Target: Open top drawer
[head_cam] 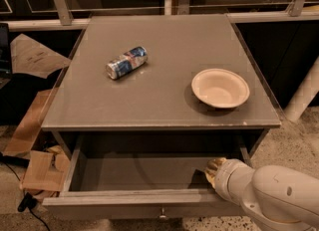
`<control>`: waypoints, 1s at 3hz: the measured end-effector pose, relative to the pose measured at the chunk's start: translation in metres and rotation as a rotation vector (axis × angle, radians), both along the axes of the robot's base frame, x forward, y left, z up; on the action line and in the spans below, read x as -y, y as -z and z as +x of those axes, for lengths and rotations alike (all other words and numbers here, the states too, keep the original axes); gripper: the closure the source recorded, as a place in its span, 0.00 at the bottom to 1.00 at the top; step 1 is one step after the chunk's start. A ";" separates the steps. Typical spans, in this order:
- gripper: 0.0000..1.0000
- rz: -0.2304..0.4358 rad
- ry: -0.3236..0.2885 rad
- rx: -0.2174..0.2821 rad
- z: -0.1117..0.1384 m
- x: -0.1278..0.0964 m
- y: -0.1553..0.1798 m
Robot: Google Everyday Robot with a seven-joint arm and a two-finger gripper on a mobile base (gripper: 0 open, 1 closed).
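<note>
Camera view: hand (215, 169) in drawer (130, 203) (R)

My top drawer (130, 174) stands pulled well out from under the worktop (164, 95), level and square to it. It is grey, wide and shallow inside. Its flat front lies nearest the camera, with a small round metal knob (162, 213) at its centre. My gripper (213, 168) sits inside the drawer at its right end, just behind the front panel.
</note>
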State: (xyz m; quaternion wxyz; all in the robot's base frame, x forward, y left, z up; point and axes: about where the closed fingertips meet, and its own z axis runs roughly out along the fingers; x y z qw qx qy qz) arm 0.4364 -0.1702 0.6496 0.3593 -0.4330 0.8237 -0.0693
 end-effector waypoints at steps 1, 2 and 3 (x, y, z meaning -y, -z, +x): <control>0.83 0.010 0.013 -0.039 -0.017 0.010 0.011; 0.51 0.011 0.016 -0.041 -0.017 0.012 0.011; 0.28 0.032 0.035 -0.073 -0.036 0.026 0.021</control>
